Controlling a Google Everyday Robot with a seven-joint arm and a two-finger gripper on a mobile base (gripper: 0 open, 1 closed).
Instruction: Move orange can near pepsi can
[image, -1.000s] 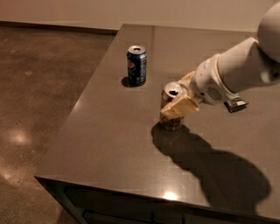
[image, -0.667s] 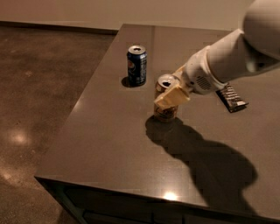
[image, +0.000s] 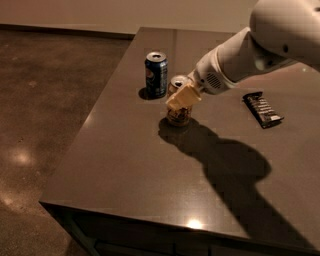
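The pepsi can (image: 156, 74) stands upright on the dark table (image: 130, 165), dark blue with a silver top. The orange can (image: 178, 116) stands just right of it and a little nearer, about a can's width away. My gripper (image: 182, 97) comes in from the upper right on a white arm and is shut on the orange can around its upper half. Its pale fingers (image: 181, 98) cover the can's middle, so only the silver top and the lower band show. The can's base looks to be at the table surface.
A dark flat snack packet (image: 263, 109) lies on the table to the right, under the arm. The table's left edge (image: 107, 95) runs close to the pepsi can, with brown floor (image: 50, 100) beyond. The arm's shadow falls across the table's front right.
My gripper has carried the orange can left and a little farther back, from beside the packet toward the pepsi can. The pepsi can and the packet have not moved.
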